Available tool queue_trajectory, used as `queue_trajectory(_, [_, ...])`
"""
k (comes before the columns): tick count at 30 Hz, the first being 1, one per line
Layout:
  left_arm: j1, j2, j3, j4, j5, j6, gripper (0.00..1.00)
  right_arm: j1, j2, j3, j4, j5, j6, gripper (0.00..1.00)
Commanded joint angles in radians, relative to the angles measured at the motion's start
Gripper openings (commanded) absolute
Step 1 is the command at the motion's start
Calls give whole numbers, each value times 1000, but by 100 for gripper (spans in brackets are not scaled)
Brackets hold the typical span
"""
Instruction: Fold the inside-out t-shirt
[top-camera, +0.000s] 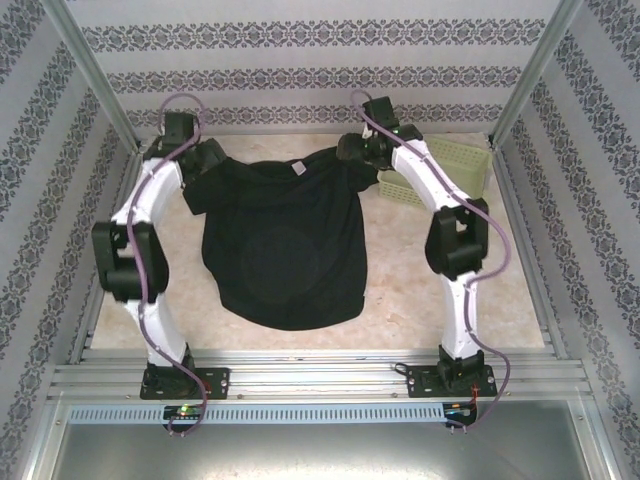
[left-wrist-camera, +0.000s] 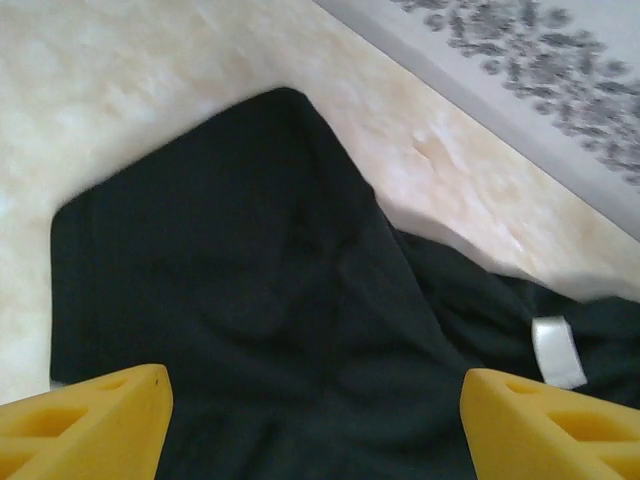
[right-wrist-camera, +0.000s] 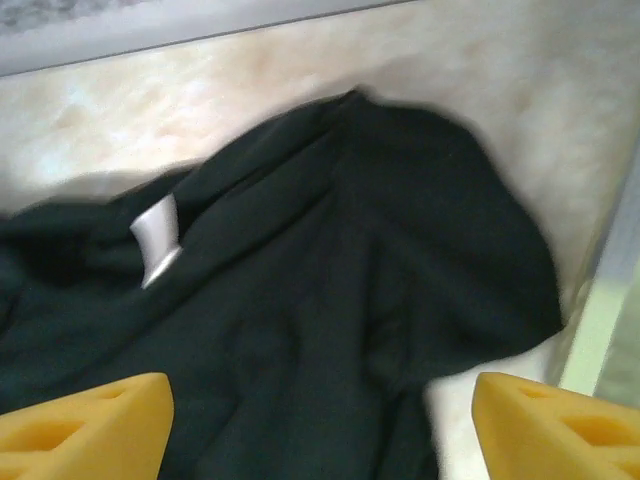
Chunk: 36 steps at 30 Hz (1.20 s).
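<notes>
The black inside-out t-shirt (top-camera: 285, 250) lies spread on the pale table, collar toward the back wall, its small white tag (top-camera: 296, 168) at the neckline. My left gripper (top-camera: 203, 165) hovers over the left sleeve (left-wrist-camera: 200, 250), open, yellow fingers (left-wrist-camera: 90, 420) wide apart with only cloth below them. My right gripper (top-camera: 357, 152) hovers over the right sleeve (right-wrist-camera: 440, 230), also open, fingertips (right-wrist-camera: 555, 425) spread. The tag shows as a white tab (left-wrist-camera: 556, 350) in the left wrist view, and as the same tab (right-wrist-camera: 155, 235) in the right wrist view.
A pale green perforated basket (top-camera: 455, 170) stands at the back right, close behind my right arm; its edge (right-wrist-camera: 600, 330) shows beside the right sleeve. Patterned walls enclose the table on three sides. Bare tabletop (top-camera: 430, 300) lies right of the shirt.
</notes>
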Motion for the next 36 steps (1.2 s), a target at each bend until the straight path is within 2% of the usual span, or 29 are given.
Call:
queue_trajectory(1, [-67, -194, -249, 215, -24, -108, 76, 95, -214, -230, 54, 36, -16, 79])
queue_trajectory(4, [-154, -335, -418, 245, -94, -131, 76, 171, -344, -420, 68, 34, 12, 79])
queue_trajectory(6, [-219, -402, -491, 213, -135, -136, 76, 226, -420, -508, 16, 91, 35, 79])
queue_trajectory(9, [-273, -472, -586, 175, -93, -160, 76, 298, -531, -650, -9, 105, 78, 79])
queue_trajectory(16, [-351, -638, -795, 67, -103, -192, 74, 427, -692, -910, -3, 176, 176, 79])
queue_trajectory(20, [-363, -671, -876, 48, -116, -189, 72, 446, -734, -1065, 92, 148, 270, 78])
queue_trajectory(25, [-364, -631, -937, 109, -92, -173, 67, 458, -692, -1137, 166, 146, 327, 76])
queue_trajectory(30, [-364, -519, -935, 136, -68, -151, 62, 455, -545, -1096, 178, 178, 338, 71])
queue_trajectory(34, [-359, -456, -916, 192, -28, -136, 53, 452, -425, -1012, 188, 179, 304, 52])
queue_trajectory(36, [-353, -410, -878, 199, 5, -119, 48, 435, -384, -962, 174, 197, 277, 39])
